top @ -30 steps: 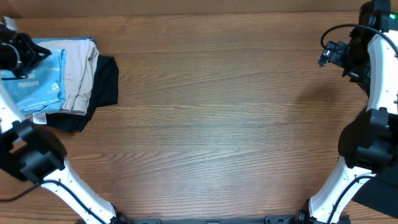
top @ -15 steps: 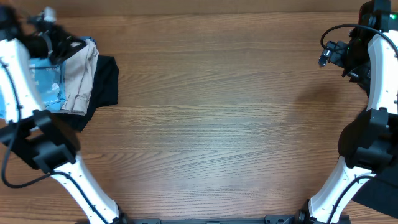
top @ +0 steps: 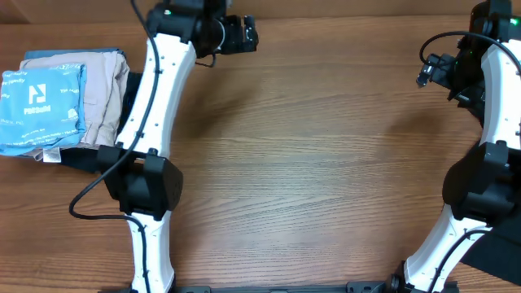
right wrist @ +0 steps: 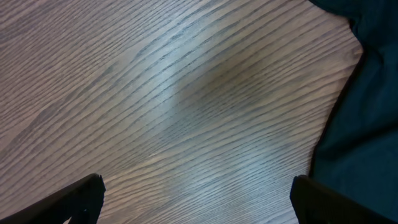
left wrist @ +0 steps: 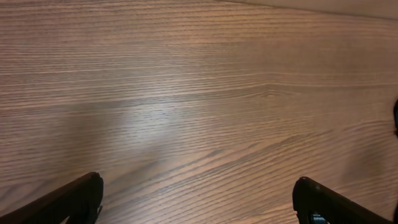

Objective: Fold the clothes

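Light blue T-shirt: folded soft rectangle, white logo up, far left atop beige trousers. Table: wood grain. Left gripper, right gripper: fingers spread, empty.

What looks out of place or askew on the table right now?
Nothing serious. The folded light blue T-shirt lies flat atop the beige trousers, but the pile is staggered: the black garment underneath pokes out at the near and right edges.
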Action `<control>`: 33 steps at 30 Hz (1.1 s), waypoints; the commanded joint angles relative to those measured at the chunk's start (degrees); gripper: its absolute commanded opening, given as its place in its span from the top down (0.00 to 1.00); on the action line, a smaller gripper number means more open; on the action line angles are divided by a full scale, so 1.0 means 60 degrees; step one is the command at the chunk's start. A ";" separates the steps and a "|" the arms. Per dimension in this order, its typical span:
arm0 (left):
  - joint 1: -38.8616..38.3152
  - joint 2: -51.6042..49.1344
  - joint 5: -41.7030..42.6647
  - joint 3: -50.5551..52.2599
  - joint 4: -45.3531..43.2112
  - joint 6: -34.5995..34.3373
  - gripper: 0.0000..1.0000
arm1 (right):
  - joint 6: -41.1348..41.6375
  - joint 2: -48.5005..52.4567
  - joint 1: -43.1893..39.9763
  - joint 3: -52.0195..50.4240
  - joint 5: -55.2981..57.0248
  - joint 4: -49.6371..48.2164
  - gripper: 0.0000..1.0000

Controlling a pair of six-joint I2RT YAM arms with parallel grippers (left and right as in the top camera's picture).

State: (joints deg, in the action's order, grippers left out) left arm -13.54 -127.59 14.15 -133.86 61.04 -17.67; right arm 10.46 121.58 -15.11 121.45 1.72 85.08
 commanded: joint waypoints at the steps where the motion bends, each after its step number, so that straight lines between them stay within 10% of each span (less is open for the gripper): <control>1: -0.0328 0.0102 -0.0455 -0.0091 0.0004 -0.0058 0.00 | 0.0044 -0.0117 -0.0004 0.0127 0.0058 -0.0025 0.00; 21: -0.0368 0.0102 -0.0455 -0.0091 0.0004 -0.0058 0.00 | 0.0044 -0.0707 0.0204 0.0131 0.0062 -0.0160 0.00; 33: -0.0364 0.0102 -0.0455 -0.0091 0.0004 -0.0058 0.00 | -0.0270 -0.8032 0.5275 0.0127 0.0266 -0.0229 0.00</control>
State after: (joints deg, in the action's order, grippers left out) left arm -15.66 -127.59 11.75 -133.86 61.17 -17.69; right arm 9.82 79.46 14.22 121.64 1.91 83.99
